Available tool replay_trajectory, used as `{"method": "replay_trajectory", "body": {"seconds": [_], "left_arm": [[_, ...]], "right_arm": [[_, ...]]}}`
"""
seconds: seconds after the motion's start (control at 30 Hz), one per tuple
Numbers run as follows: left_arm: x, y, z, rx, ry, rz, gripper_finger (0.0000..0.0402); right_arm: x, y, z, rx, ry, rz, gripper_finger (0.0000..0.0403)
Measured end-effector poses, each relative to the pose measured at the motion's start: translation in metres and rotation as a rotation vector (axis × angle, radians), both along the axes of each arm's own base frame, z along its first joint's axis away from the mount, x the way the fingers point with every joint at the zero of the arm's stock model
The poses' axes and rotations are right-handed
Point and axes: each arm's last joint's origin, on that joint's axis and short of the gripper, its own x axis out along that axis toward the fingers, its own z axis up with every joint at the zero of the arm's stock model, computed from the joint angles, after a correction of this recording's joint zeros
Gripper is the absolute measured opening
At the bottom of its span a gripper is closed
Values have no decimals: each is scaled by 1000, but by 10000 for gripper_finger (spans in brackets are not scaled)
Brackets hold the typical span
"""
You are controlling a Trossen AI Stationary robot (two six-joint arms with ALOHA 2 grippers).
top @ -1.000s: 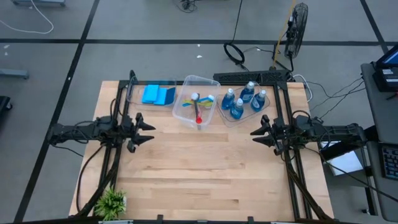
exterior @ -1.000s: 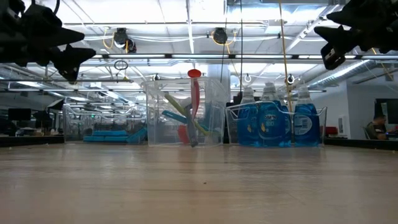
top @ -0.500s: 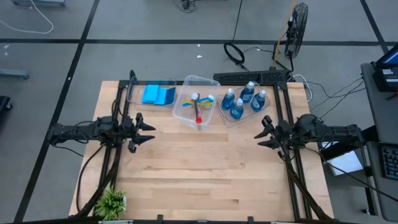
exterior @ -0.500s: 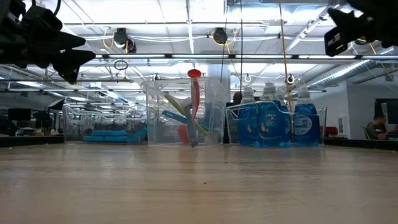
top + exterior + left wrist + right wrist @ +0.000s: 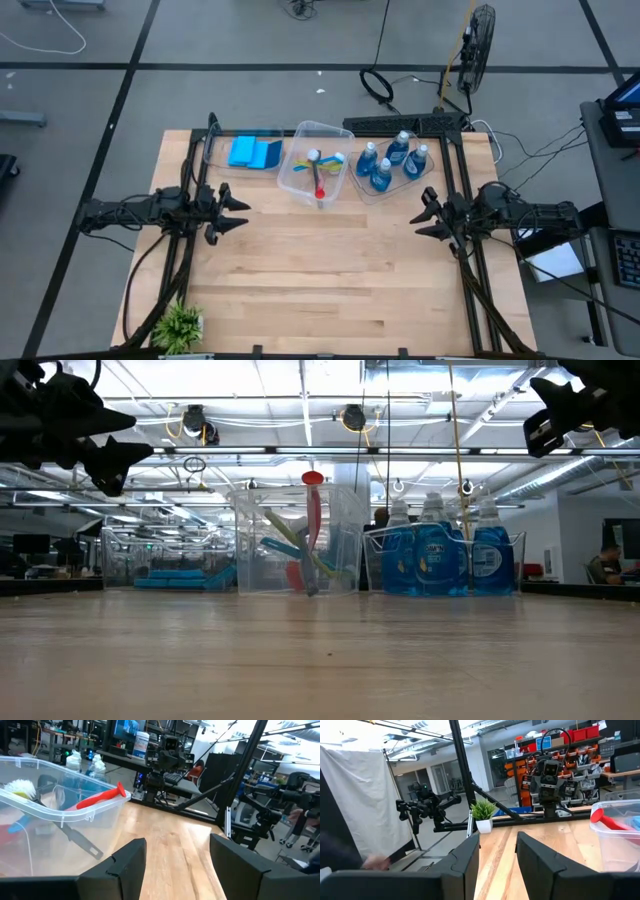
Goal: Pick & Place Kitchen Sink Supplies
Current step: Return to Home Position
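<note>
The wooden bench [image 5: 330, 270] is the biggest thing here. 2 dark arms reach in over it, 1 from each side.

The left arm [image 5: 130, 212] hangs over the left edge of the bench. The left claw [image 5: 243, 213] is up in the air, above the wood. Its 2 fingers are spread apart and there is nothing between them. The right arm [image 5: 530, 213] hangs over the right edge. The right claw [image 5: 415, 220] is up in the air too. Its fingers are also apart and hold nothing. The 2 claws point at each other and are well apart.

3 clear tubs sit in a row along the far edge of the bench. The left tub [image 5: 215, 150] is by the far left corner. The blue sponges [image 5: 254, 153] lie flat inside it. The middle tub [image 5: 322, 124] sits at the middle of the far edge. The brushes [image 5: 316, 165] are in it, leaning this way and that. The red brush [image 5: 319, 185] sticks up above the tub's rim. The right tub [image 5: 372, 194] is close beside the middle one. 4 bottles [image 5: 384, 170] of blue soap stand up in it, packed close together.

A small green plant [image 5: 180, 325] sits at the near left corner of the bench.
</note>
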Motion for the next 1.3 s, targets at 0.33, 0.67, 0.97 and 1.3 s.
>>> {"method": "replay_trajectory", "body": {"seconds": [0.33, 0.67, 0.97, 1.3], "left_arm": [[0, 0, 0, 2, 0, 0, 201], [0, 0, 0, 2, 0, -1, 187], [0, 0, 0, 2, 0, -1, 202], [0, 0, 0, 2, 0, -1, 215]], "right_arm": [[0, 0, 0, 2, 1, 1, 116], [0, 0, 0, 2, 1, 1, 116], [0, 0, 0, 2, 1, 1, 116], [0, 0, 0, 2, 0, 1, 116]]}}
